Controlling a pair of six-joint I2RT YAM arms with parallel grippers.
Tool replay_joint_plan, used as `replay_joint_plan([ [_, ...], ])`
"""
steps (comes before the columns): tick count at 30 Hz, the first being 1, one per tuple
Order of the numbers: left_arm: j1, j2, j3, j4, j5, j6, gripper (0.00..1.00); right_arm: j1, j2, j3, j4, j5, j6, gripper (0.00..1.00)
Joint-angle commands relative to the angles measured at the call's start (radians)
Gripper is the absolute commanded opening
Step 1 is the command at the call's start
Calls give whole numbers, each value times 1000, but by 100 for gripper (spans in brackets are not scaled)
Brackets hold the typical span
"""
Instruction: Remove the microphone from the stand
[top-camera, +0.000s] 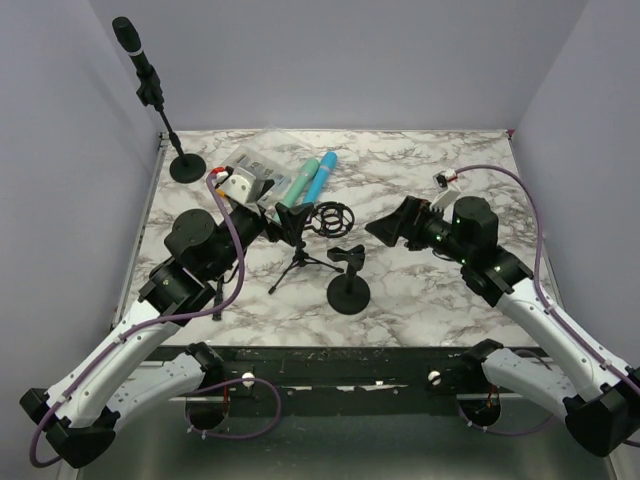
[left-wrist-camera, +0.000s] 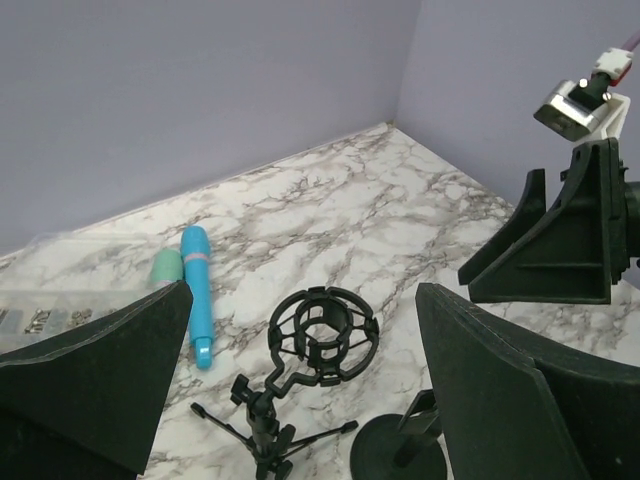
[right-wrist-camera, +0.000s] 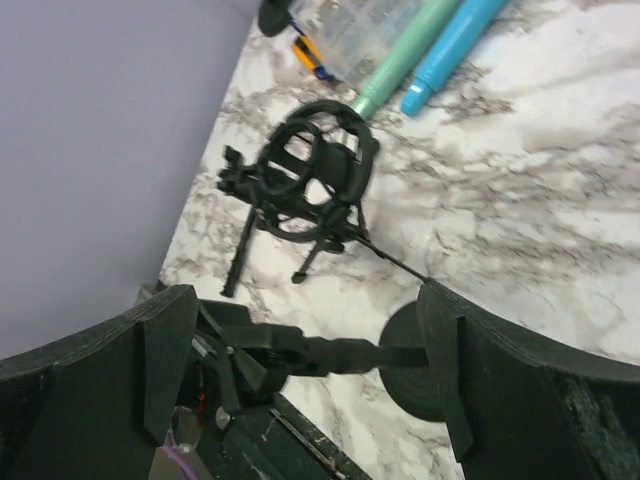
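Note:
A black microphone (top-camera: 131, 40) sits clipped in a tall black stand (top-camera: 186, 167) at the table's back left corner. My left gripper (top-camera: 285, 222) is open and empty, hovering over an empty tripod shock mount (top-camera: 329, 217), far from that stand. In the left wrist view the open left gripper (left-wrist-camera: 303, 300) frames the shock mount (left-wrist-camera: 323, 335). My right gripper (top-camera: 388, 228) is open and empty at mid-right. In the right wrist view the open right gripper (right-wrist-camera: 308, 300) frames the clip of a short round-base stand (right-wrist-camera: 410, 365), which holds nothing.
A teal microphone (top-camera: 300, 184) and a blue microphone (top-camera: 320, 175) lie side by side at the back centre, next to a clear plastic box (top-camera: 255, 165). The short round-base stand (top-camera: 348, 291) stands in front of the tripod (top-camera: 298, 262). Purple walls enclose the table.

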Motion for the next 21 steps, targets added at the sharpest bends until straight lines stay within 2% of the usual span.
replay_joint_plan([
  [1,-8,-2,2,9,-50,20,99,-4,-44,-78,-92,118,-8,100],
  [11,-8,53,11,1,-199,35,99,-4,-135,-168,-142,205,26,100],
  [17,-5,105,5,18,-414,94,99,-4,-158,-156,-164,212,21,100],
  [21,50,141,39,0,-462,59,99,-4,-191,-142,-199,296,50,100],
])
